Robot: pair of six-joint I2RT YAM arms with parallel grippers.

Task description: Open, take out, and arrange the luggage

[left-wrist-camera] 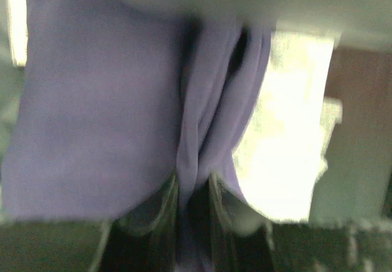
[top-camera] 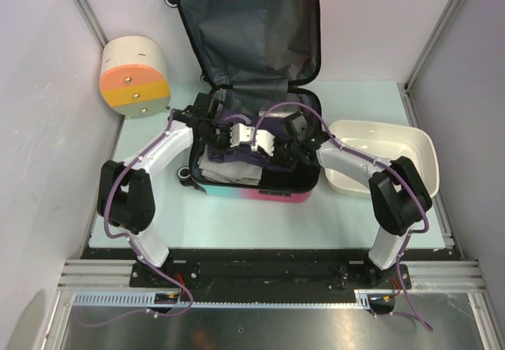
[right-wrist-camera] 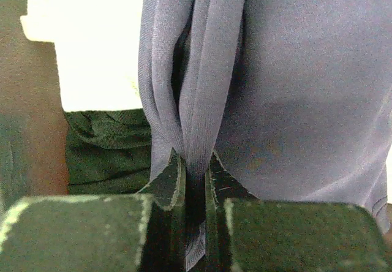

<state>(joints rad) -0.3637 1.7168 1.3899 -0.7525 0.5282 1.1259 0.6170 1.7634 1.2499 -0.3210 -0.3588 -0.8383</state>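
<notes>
- Drawer box (top-camera: 136, 78), cream and orange, sits at the back left of the table (top-camera: 237, 224), apart from the work.
- Left gripper (left-wrist-camera: 195, 186) is closed on a fold of purple cloth (left-wrist-camera: 92, 113), down inside the luggage.
- Luggage (top-camera: 245, 27) lies mid-table with its lid standing upright against the back wall, so the opening looks done.
- Right gripper (right-wrist-camera: 195, 168) pinches the same purple cloth, just beside the left one.
- Basin (top-camera: 422, 141), white, stands just right of the luggage.
- Progress, as a judgement: packing is well along. The cloth and a white folded item (top-camera: 229, 173) lie inside, and arranging is under way.
- Writing: none can be read in any view.
</notes>
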